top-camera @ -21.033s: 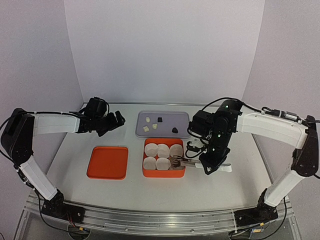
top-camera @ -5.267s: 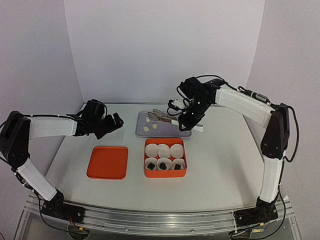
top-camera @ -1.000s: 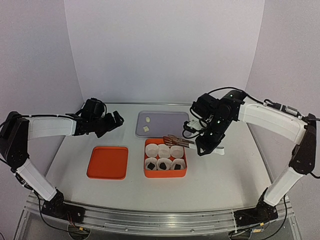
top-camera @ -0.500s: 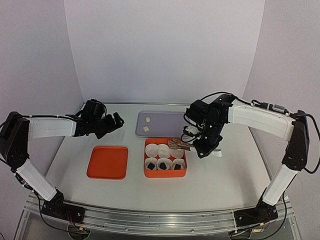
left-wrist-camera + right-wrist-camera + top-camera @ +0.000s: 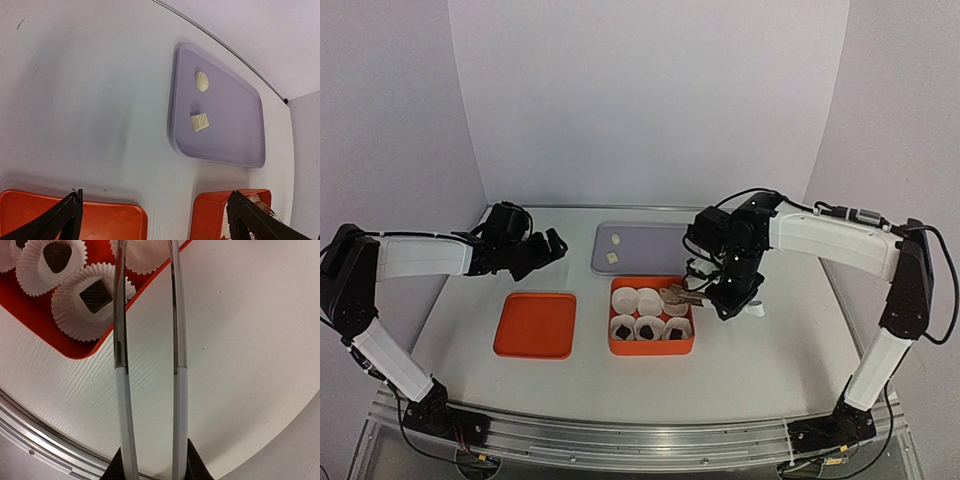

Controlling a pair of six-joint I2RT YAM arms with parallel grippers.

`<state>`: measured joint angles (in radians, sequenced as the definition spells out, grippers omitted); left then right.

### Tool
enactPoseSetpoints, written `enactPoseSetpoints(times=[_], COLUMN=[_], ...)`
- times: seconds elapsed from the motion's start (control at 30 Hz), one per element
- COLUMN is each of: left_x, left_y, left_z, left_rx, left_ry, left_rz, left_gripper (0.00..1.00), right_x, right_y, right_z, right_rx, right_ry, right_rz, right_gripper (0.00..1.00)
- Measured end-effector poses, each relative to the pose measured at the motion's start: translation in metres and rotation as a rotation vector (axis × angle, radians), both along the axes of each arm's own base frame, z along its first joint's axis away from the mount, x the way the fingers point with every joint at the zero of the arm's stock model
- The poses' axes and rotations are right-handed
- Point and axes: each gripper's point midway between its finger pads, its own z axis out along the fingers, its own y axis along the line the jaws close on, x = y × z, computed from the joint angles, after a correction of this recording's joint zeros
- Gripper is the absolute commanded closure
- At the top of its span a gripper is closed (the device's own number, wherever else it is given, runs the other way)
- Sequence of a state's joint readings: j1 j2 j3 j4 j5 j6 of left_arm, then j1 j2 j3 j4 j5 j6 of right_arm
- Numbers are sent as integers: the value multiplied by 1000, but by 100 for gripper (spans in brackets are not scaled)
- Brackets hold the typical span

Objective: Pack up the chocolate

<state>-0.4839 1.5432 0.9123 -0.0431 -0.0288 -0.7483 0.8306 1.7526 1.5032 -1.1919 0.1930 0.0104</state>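
Note:
Two cream-white chocolate pieces, a round one [image 5: 202,81] and a square one [image 5: 199,122], lie on the purple tray [image 5: 660,240]. Three dark chocolate pieces [image 5: 647,327] sit in the front paper cups of the orange box [image 5: 650,348]; all three show in the right wrist view, one only in part. My right gripper [image 5: 728,298] is shut on metal tongs [image 5: 177,340]. The tongs' tips [image 5: 670,293] reach over the back right cup [image 5: 145,257]; what they hold is hidden. My left gripper [image 5: 548,246] hangs open and empty, left of the tray.
The orange lid [image 5: 535,325] lies flat left of the box. The back row's paper cups [image 5: 635,297] look empty. The tray stands just behind the box, near the back wall.
My right arm has swung left and lowered the tongs from above the box's back edge to its back right cup. The left arm has stayed put.

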Motion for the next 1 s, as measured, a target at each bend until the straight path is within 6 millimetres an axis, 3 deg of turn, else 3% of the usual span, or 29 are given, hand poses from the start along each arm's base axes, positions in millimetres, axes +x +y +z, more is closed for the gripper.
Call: enactPoseSetpoints(times=[0.27,0.63,1.0], left_x=[-3,-6,-9], left_y=[1,3,5], left_z=[-2,-1,0], left_rx=[2,0,-1], left_ry=[4,1,-2], left_rz=[0,1,1], left_gripper=[0,0,0], right_x=[-2,-2,-1], right_y=[0,0,-2], right_z=[0,-2,-4], right_rx=[-12,-28,-53], right_ry=[1,-5,-20], right_rz=[10,20,23], right_gripper=[91,75,70])
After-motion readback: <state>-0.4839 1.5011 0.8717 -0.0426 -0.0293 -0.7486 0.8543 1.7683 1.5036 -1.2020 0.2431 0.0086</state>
